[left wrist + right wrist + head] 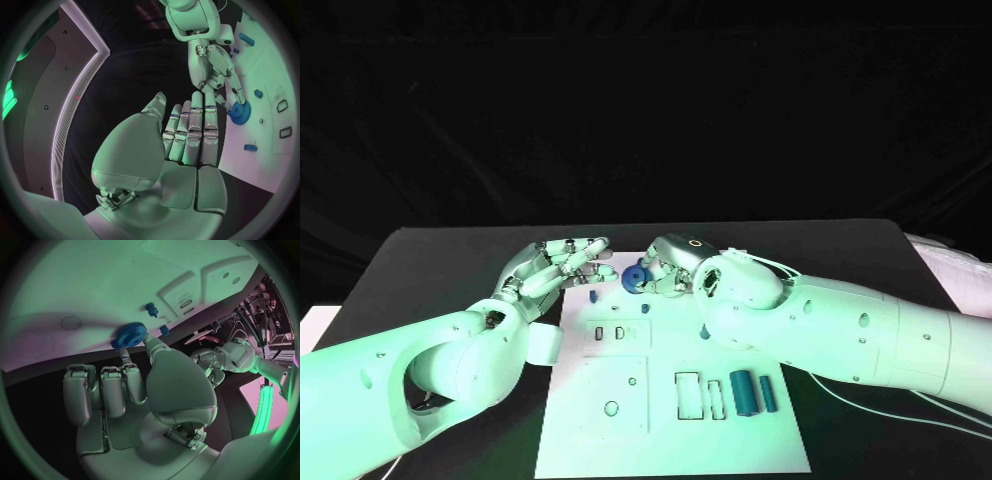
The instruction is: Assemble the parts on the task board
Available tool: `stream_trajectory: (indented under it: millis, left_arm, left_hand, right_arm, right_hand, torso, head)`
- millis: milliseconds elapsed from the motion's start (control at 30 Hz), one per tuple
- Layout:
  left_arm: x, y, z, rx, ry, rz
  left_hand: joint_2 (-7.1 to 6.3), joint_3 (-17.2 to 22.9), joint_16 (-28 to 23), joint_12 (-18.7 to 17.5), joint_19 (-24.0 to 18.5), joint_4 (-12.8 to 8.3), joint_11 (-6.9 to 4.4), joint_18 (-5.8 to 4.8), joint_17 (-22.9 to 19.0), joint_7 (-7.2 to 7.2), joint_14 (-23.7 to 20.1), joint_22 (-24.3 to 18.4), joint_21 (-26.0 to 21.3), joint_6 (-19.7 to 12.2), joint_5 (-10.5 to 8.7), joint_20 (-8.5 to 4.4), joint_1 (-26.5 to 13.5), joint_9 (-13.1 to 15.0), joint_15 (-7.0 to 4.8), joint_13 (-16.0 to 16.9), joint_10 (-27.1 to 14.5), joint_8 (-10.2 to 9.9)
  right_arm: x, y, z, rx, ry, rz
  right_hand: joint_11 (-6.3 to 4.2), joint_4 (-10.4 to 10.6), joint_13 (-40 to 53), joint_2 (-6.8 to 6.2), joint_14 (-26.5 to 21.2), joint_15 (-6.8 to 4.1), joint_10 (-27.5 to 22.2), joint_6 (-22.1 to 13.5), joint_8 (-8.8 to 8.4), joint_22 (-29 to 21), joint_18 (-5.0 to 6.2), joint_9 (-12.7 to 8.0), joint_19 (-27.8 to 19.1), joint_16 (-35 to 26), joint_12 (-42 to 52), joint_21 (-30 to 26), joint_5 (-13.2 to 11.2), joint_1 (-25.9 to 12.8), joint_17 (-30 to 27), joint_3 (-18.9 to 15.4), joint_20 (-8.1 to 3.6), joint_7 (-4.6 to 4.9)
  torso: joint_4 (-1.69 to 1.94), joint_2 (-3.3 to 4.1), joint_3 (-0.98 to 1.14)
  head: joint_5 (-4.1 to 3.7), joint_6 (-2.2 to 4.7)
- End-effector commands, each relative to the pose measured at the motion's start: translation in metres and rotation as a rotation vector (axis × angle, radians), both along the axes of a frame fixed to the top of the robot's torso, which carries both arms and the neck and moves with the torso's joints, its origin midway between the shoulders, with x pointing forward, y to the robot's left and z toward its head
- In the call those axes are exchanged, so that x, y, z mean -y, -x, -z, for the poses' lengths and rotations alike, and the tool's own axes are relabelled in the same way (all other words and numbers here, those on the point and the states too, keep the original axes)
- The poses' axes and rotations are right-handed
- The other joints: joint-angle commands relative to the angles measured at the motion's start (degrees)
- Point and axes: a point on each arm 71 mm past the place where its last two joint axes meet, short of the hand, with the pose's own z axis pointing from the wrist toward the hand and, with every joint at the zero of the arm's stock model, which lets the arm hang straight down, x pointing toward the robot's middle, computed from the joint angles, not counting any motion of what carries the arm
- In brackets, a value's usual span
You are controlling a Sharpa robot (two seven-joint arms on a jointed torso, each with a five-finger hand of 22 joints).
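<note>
A white task board (589, 440) is laid flat on the black worktop (430, 260), reaching from the near edge up to the two hands. Several recesses are cut into the board. In the near right part, two blue cylinders (753, 392) are seen lying side by side, just beside two upright rectangular slots (688, 395) whose contents cannot be made out. A small oval hole (612, 408) is cut in the square plate to their left. Higher up, small rectangular pockets (600, 334) are set in a raised block, and a short blue peg (594, 296) is stood near the board's far left corner.

A blue gear (636, 277) is held at the far edge of the board by the right hand (678, 262); in the right wrist view the gear (130, 333) is seen pinched between the thumb and a fingertip, with the other fingers curled in beside it. Small blue pegs (151, 309) are seen on the board just in front of the gear.

The left hand (567, 262) is held just beside the gear at the board's far left corner, released, with nothing in it and its fingers (190, 132) stretched out side by side.

Bare worktop is left on both sides of the board and in a band behind the hands up to the far edge.
</note>
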Motion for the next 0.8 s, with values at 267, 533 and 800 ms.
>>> stream_trajectory:
  millis: [267,533,800]
  left_arm:
    - [0.003,0.0,-0.001,0.005,0.012,0.02]
    - [0.003,0.0,-0.001,0.004,0.011,0.02]
    - [0.003,0.001,-0.001,0.004,0.011,0.02]
  left_hand:
    - [0.07,-0.12,-0.34,-0.32,0.3,-0.4,0.17,0.68,0.08,0.1,0.08,-0.1,-0.31,-0.05,-0.33,0.22,0.71,-0.03,0.04,-0.06,-0.47,-0.24]
    - [0.07,-0.12,-0.34,-0.32,0.3,-0.4,0.17,0.68,0.08,0.1,0.08,-0.1,-0.31,-0.05,-0.33,0.22,0.71,-0.03,0.04,-0.06,-0.47,-0.24]
    - [0.08,-0.1,-0.37,-0.32,0.3,-0.47,0.17,0.68,0.11,0.11,0.08,-0.11,-0.32,-0.07,-0.33,0.22,0.77,-0.03,0.04,-0.07,-0.5,-0.27]
  right_arm:
    - [-0.009,-0.004,0.006,-0.072,-0.003,-0.013]
    - [-0.008,-0.008,0.009,-0.076,0.002,0.006]
    - [-0.007,-0.009,0.007,-0.053,-0.016,0.008]
  right_hand:
    - [-0.2,0.59,9.63,0.24,4.6,-0.13,2.42,-0.73,-0.83,5.06,-0.89,-0.34,1.47,0.31,-0.06,0.24,0.39,-0.64,7.21,-0.48,-0.06,0.39]
    - [0.32,0.46,9.25,-0.36,4.58,0.29,2.03,-3.58,-1.04,4.99,-0.88,-0.62,1.42,0.29,-0.76,0.21,0.75,-0.29,7.13,-0.87,0.27,1.0]
    - [0.41,0.31,9.33,-0.58,4.58,0.4,2.06,-3.48,-0.91,5.02,-0.88,-0.53,1.43,0.29,-0.67,0.22,0.96,0.08,7.13,-0.88,0.38,1.07]
  torso:
    - [0.14,0.04,-0.11]
    - [0.1,-0.02,-0.09]
    - [-0.03,-0.01,-0.03]
  head:
    - [-0.07,-0.34]
    - [0.04,-0.33]
    - [0.07,-0.25]
